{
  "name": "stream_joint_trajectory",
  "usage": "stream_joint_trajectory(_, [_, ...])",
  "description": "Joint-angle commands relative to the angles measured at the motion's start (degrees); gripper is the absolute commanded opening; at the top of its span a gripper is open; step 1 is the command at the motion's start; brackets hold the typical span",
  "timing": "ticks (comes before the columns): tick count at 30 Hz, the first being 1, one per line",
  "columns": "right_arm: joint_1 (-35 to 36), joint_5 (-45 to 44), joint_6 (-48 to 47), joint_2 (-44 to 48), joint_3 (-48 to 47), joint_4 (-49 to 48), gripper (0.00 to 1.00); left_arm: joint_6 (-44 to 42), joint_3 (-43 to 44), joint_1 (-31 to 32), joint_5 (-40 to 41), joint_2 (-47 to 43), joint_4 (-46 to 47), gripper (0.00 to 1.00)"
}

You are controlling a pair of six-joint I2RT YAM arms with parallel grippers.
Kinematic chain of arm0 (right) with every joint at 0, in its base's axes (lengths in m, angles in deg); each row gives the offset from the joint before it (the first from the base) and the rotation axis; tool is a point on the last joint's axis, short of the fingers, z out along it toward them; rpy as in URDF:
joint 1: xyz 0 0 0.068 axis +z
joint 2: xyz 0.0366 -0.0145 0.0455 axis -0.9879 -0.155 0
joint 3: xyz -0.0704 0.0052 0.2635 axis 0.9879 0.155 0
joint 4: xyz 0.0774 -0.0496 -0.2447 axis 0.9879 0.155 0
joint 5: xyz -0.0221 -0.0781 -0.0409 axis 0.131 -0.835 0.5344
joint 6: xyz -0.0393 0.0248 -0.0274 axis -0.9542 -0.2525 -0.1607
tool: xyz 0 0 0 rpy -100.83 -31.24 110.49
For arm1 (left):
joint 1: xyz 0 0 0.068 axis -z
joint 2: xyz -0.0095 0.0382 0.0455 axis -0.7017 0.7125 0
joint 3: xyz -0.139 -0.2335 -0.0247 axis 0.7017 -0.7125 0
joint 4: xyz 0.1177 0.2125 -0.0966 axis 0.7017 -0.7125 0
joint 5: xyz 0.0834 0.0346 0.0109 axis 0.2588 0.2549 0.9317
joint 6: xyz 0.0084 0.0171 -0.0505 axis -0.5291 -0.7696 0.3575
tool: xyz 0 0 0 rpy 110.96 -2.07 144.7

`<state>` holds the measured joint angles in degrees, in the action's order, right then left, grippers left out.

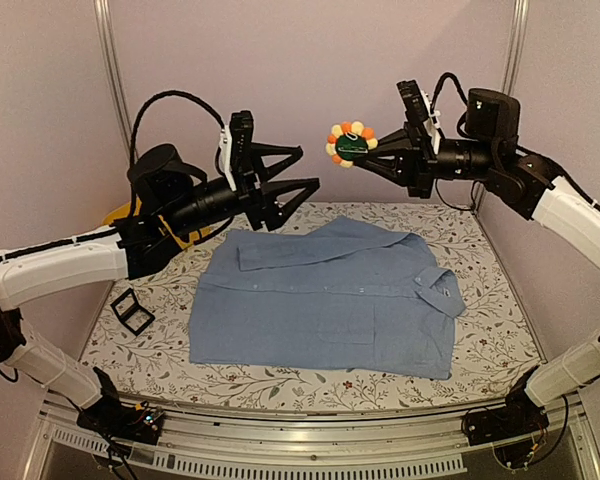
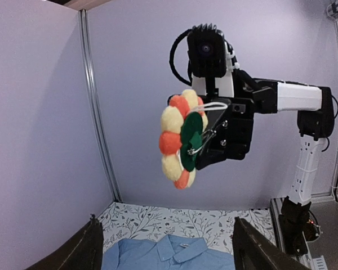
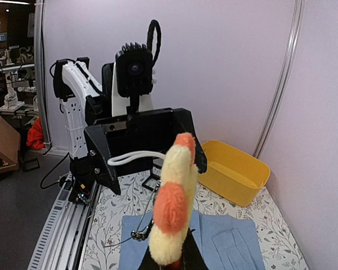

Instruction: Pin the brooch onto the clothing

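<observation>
Orange-and-yellow brooch hangs high above the shirt, pinched in the right gripper. The left gripper, also above the shirt, gapes wide. On that one thin hold, the brooch may twist or drop.

Walls: plain pale lilac panels at the back and both sides, softly and evenly lit.
Posts: slim metal uprights at the back-left and back-right corners.
Table: covered with white cloth printed in grey-brown leaf sprigs. A grooved aluminium rail runs along the near edge.
Floor: dark grey, beyond the table's near edge, with a cardboard box standing on it.
</observation>
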<state>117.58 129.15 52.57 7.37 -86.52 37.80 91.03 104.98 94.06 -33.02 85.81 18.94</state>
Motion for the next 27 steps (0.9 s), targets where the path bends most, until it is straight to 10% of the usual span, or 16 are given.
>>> stream_joint_trajectory(1, [-0.13,0.25,-15.97,-4.38,-7.67,35.43,0.00,-11.50,4.14,-0.21,1.52,-3.39,-26.28,0.79])
stream_joint_trajectory(13, [4.55,-0.71,-18.88,-12.39,-9.35,46.26,0.00,-18.58,15.14,2.69,-9.77,6.46,-49.71,0.81])
stream_joint_trajectory(21, [6.35,-1.11,-20.05,-13.01,-9.91,48.29,0.00,-19.42,17.74,2.64,-10.18,8.41,-55.07,0.51])
stream_joint_trajectory(27, [6.49,-2.08,-20.53,-13.80,-10.29,48.86,0.00,-19.72,17.98,2.45,-11.04,6.37,-54.81,0.67])
